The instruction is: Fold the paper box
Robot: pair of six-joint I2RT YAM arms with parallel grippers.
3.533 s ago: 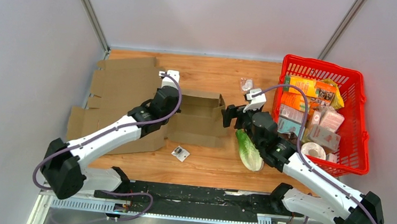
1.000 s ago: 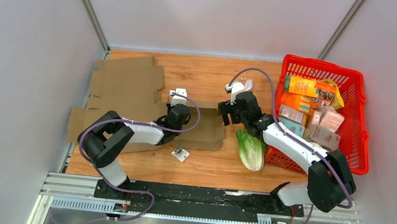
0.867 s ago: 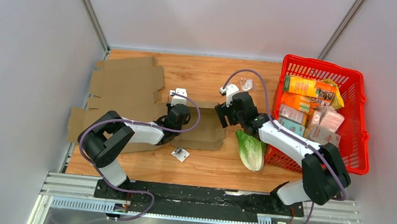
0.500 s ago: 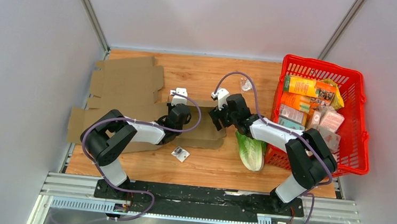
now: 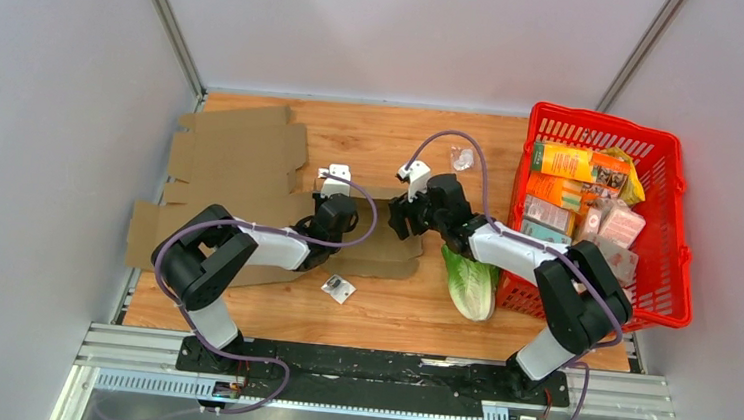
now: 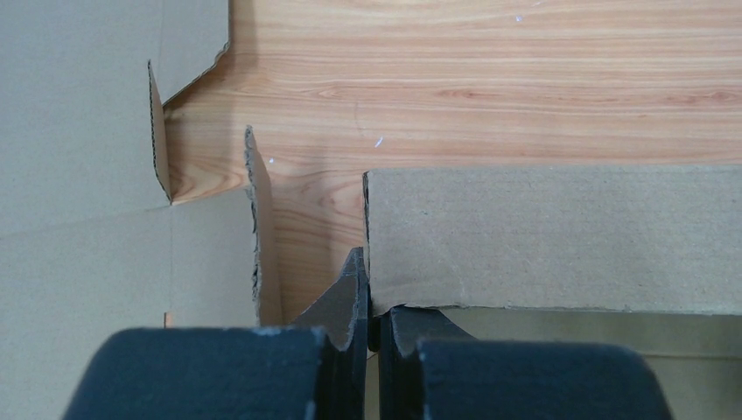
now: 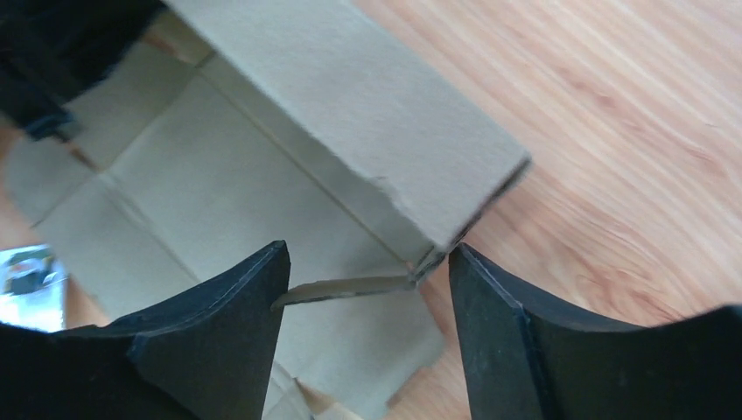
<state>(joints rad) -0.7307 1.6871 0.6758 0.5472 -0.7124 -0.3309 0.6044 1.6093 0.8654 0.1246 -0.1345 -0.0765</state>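
Pinching rough corrugated box flap w/ left gripper, right gripper splayed

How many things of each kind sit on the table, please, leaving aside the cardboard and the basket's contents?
Red basket: 1
Lettuce: 1
Small packets: 2, one near the front, one beside the basket
Total: 4

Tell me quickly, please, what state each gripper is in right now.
Left gripper: closed on a wall edge of the brown cardboard box.
Right gripper: open, straddling the box's corner, holding nothing.
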